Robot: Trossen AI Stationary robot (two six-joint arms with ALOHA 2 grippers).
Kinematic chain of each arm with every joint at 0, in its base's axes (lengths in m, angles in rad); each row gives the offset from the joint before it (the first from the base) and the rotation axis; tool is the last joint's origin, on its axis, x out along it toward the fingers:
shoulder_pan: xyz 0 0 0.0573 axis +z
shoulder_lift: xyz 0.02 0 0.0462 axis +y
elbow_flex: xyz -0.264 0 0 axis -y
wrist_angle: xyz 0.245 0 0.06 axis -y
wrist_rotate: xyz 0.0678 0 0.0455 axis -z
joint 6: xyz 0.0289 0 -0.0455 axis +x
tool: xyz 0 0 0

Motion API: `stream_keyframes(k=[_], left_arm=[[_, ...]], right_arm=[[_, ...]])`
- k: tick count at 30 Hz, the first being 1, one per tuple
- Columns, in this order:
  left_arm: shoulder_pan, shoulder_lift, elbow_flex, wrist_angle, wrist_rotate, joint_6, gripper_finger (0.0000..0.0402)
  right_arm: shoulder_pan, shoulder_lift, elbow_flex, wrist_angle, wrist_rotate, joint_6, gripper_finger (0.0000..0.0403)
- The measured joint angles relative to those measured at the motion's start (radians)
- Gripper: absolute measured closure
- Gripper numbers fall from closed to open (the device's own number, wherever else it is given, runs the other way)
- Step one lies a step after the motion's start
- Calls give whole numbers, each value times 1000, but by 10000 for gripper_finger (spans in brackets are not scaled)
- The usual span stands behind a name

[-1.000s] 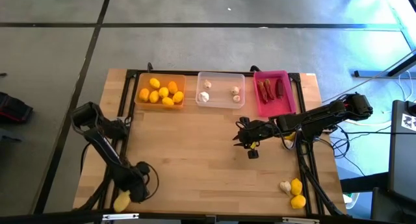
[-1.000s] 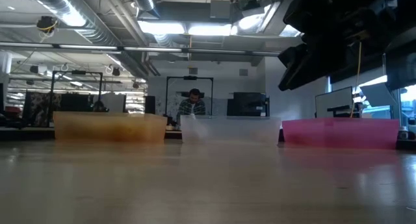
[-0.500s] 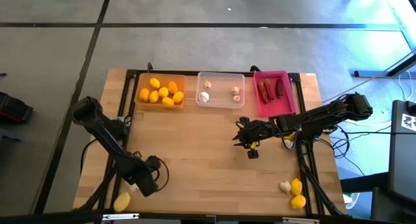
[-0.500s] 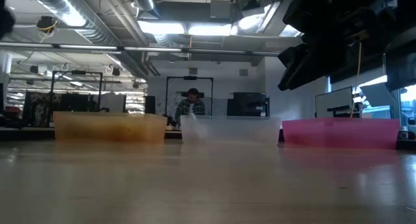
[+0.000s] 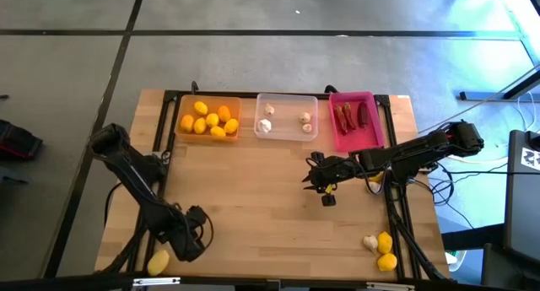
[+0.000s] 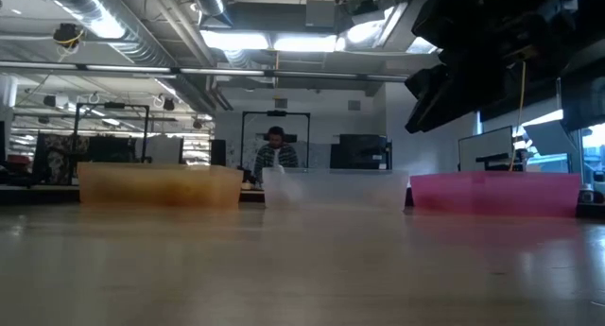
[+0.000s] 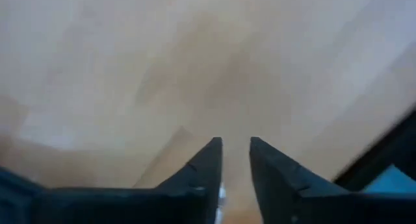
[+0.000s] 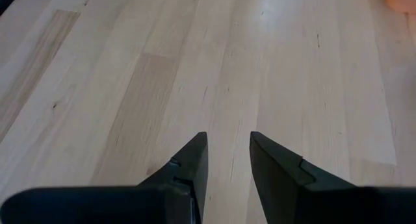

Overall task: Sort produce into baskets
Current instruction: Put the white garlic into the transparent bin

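Note:
Three trays stand along the far edge: an orange one [image 5: 208,118] with several yellow lemons, a clear one [image 5: 287,116] with a few garlic bulbs, and a pink one [image 5: 354,119] with dark red chilies. A lone lemon [image 5: 158,261] lies on the table near the front left corner. My left gripper [image 5: 191,238] hangs just right of it, slightly open and empty [image 7: 234,152]. My right gripper [image 5: 314,178] hovers over the bare table in front of the clear and pink trays, open and empty [image 8: 229,146].
A garlic bulb [image 5: 369,241] and two lemons [image 5: 386,250] lie near the front right corner. In the low view the three trays [image 6: 331,189] line the far side and my right arm [image 6: 492,61] hangs at the upper right. A person sits in the room behind.
My left gripper has moved a little toward the table's right edge, away from the lone lemon, which stays where it lay near the front left corner. My right arm has kept still.

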Motion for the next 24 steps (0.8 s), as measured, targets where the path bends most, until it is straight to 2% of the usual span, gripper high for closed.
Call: stream_keyframes(k=[5,10,17,24], left_arm=[[-30,0,0,13,75,-10,254],[-72,0,-3,5,84,-13,208],[-127,3,-5,0,75,39,195],[-171,3,-6,-53,71,-20,195]], right_arm=[[0,0,0,0,0,0,292],[0,0,0,0,0,-3,292],[0,0,0,0,0,-7,292],[0,0,0,0,0,-7,292]])
